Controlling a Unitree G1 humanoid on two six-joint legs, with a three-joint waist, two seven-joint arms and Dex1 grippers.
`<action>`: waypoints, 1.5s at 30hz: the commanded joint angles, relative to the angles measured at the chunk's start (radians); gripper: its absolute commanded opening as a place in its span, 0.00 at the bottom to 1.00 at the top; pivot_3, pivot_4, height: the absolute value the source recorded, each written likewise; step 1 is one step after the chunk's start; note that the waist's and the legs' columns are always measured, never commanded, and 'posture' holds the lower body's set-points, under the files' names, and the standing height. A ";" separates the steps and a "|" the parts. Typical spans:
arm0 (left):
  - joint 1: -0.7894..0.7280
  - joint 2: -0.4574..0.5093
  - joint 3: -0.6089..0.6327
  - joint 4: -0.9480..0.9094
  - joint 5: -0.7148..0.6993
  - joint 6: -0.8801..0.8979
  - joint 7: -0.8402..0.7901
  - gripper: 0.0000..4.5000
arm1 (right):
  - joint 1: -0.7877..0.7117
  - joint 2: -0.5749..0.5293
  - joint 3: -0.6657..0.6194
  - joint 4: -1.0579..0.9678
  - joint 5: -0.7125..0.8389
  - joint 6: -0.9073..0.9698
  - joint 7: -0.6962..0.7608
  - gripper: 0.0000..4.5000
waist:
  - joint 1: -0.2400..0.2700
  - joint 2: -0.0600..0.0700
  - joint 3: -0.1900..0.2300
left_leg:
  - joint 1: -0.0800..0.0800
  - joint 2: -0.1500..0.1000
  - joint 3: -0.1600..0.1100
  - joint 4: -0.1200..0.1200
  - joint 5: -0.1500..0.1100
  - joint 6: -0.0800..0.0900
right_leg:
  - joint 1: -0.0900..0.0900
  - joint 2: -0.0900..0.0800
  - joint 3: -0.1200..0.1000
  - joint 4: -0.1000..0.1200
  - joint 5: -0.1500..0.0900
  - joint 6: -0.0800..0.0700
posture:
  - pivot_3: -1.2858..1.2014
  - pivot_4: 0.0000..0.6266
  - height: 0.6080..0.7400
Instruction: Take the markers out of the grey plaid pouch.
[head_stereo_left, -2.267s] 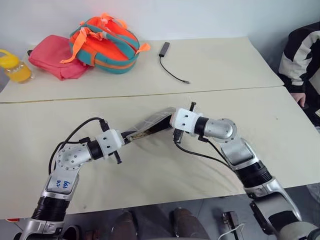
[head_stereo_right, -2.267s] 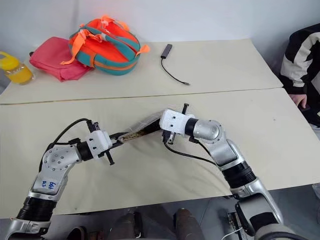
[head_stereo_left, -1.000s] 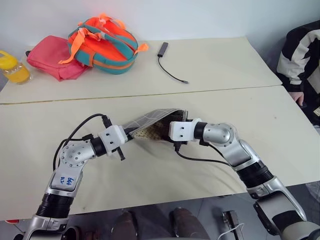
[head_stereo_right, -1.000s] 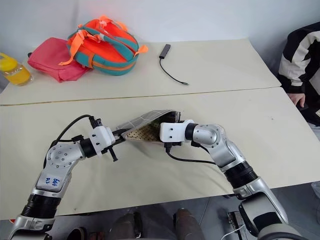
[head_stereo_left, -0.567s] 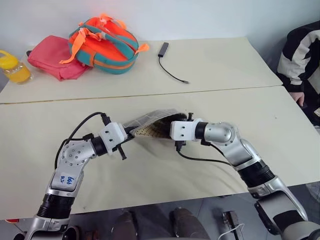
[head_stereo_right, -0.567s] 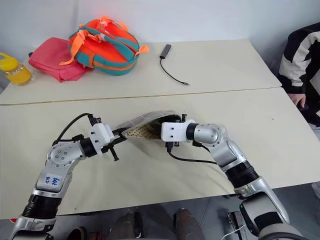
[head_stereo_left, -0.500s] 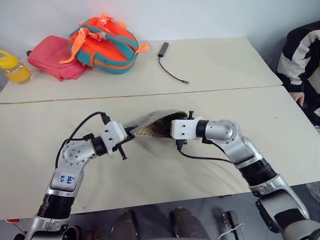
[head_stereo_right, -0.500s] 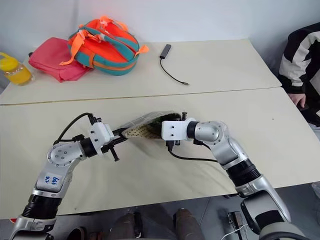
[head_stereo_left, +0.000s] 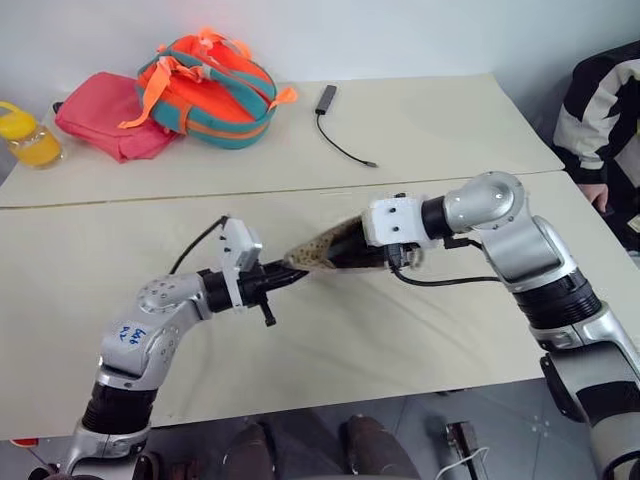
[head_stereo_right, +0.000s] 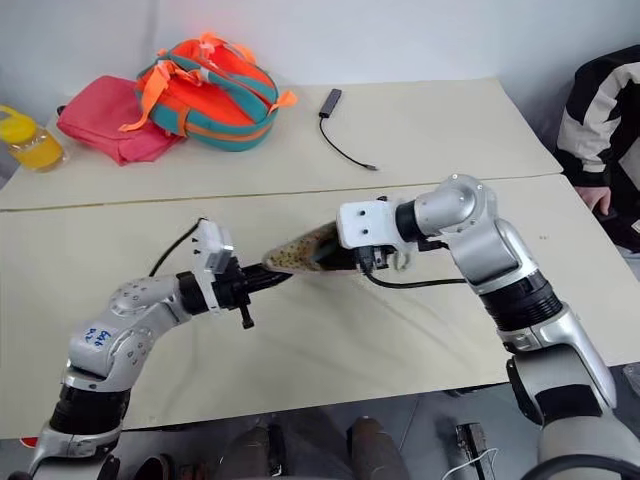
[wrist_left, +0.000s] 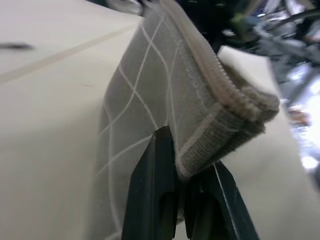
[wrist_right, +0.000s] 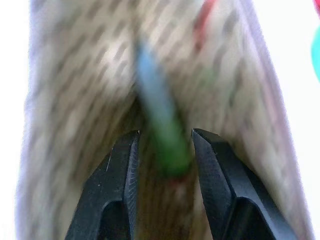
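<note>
Right now, over the middle of the cream tabletop (head_stereo_left: 330, 350), the left gripper (head_stereo_left: 288, 279) is clamped tight on one end corner of the flat grey plaid fabric pouch with thin white grid lines (head_stereo_left: 335, 246), its two black fingers pinching the seamed edge. The pouch hangs clear of the tabletop between the two arms, its long axis running from the left gripper up toward the right one, with the beige dotted lining showing at the open mouth.

At that mouth, the right gripper (wrist_right: 165, 142) points down into the pouch, fingers part-way closed on either side of a light-green highlighter with a bluish upper part (wrist_right: 162, 127); they flank it closely, though I cannot tell whether they actually press it. A slim streak of red further in, against the lining, looks like the red-and-black marker (wrist_right: 202, 20). Both pens lie along the pouch's length, so they sit straight ahead of the right gripper, which is the arm placed to draw them out. I'd judge the pull has to run back along that same axis while the left end stays pinned.

Beyond the seam, toward the far edge, lie a black cable with adapter (head_stereo_left: 335, 118), an orange-and-teal backpack (head_stereo_left: 210, 85), a pink bag (head_stereo_left: 105, 115) and a yellow bottle (head_stereo_left: 25, 132).
</note>
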 joint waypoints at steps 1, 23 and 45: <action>0.006 -0.029 0.009 -0.071 -0.057 0.026 0.021 0.00 | 0.050 -0.002 0.069 -0.014 -0.085 -0.018 -0.018 0.38 | 0.001 0.000 0.000 | 0.000 0.000 0.000 0.000 0.000 0.000 | 0.000 0.000 0.000 0.000 0.000 0.000 | 0.52 0.24 1.00; 0.023 -0.035 0.014 -0.061 -0.013 -0.001 0.017 0.00 | 0.108 0.063 0.109 0.052 -0.205 -0.039 -0.079 0.38 | 0.002 0.000 0.000 | 0.000 0.000 0.000 0.001 0.000 0.000 | 0.002 0.000 0.001 -0.001 0.000 0.000 | 0.52 0.24 1.00; -0.047 -0.016 0.027 0.116 0.272 -0.364 0.077 0.00 | -0.013 0.064 -0.073 -0.035 -0.053 0.025 -0.078 0.01 | 0.003 0.000 0.000 | 0.013 -0.001 0.003 -0.008 -0.001 0.002 | 0.018 -0.001 0.001 -0.018 0.000 -0.001 | 0.52 0.24 1.00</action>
